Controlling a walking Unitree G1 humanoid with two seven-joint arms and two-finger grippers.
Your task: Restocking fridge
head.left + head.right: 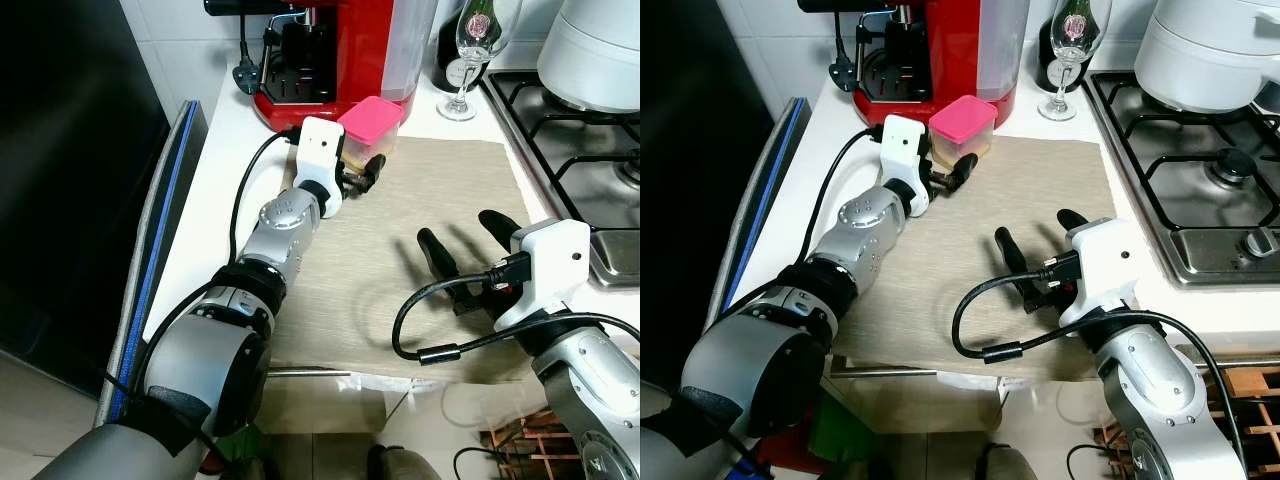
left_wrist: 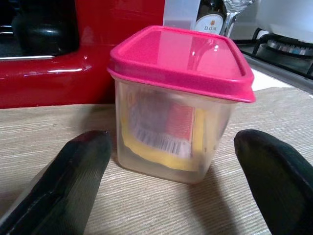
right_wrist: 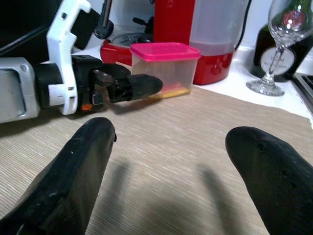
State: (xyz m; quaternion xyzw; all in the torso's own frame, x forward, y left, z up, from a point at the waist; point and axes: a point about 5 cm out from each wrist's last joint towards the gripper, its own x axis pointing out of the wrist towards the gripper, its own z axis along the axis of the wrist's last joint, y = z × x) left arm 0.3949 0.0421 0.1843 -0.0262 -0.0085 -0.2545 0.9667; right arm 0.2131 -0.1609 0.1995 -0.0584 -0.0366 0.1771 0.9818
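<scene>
A beige woven mat [image 1: 1020, 210] covered the white counter, and most other things sat around it. Behind its far edge stood a red coffee machine [image 1: 345, 50], with a wine glass [image 1: 470, 60] and a dark bottle [image 2: 210, 17] just beyond the mat's far right corner. A gas hob [image 1: 1185, 190] lay to the mat's right, carrying a white pot [image 1: 1215, 50].
</scene>
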